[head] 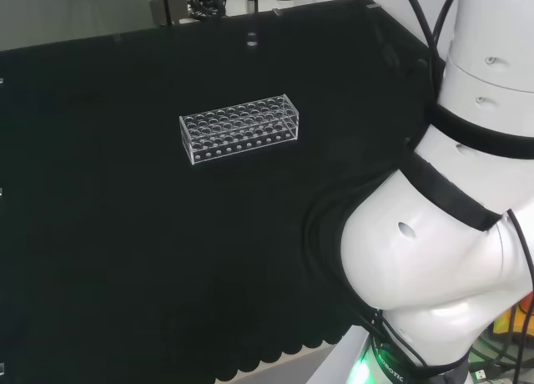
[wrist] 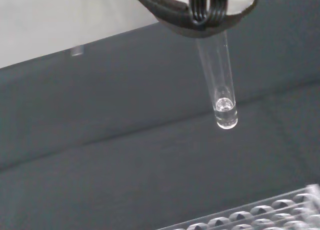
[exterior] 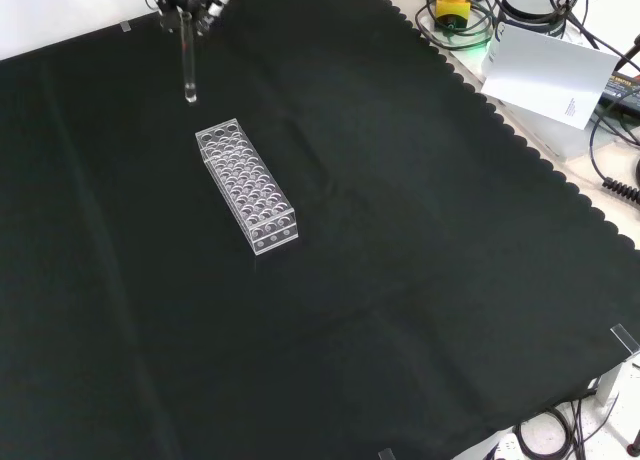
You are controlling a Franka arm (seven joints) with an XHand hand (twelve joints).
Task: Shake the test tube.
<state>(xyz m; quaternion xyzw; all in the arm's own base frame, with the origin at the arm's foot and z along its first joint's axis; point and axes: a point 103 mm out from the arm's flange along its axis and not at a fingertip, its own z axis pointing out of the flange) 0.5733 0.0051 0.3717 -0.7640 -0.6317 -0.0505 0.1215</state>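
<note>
Overhead, the tube [exterior: 188, 60] is pinched at its top by the hand [exterior: 187, 2], hanging upright above the cloth [exterior: 400, 230], just beyond the rack [exterior: 245, 186]. Shaking is best kept clear of the rack.

White arm links [head: 434, 250] w/ black bands, small round holes, green light at base; black-and-white hand [exterior: 190, 0].

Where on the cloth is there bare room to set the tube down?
The black cloth lies bare on every side of the clear rack, widest between the rack and the scalloped edge. The one crowded spot is the rack itself. The hand holds the test tube above the cloth beyond the rack.
</note>
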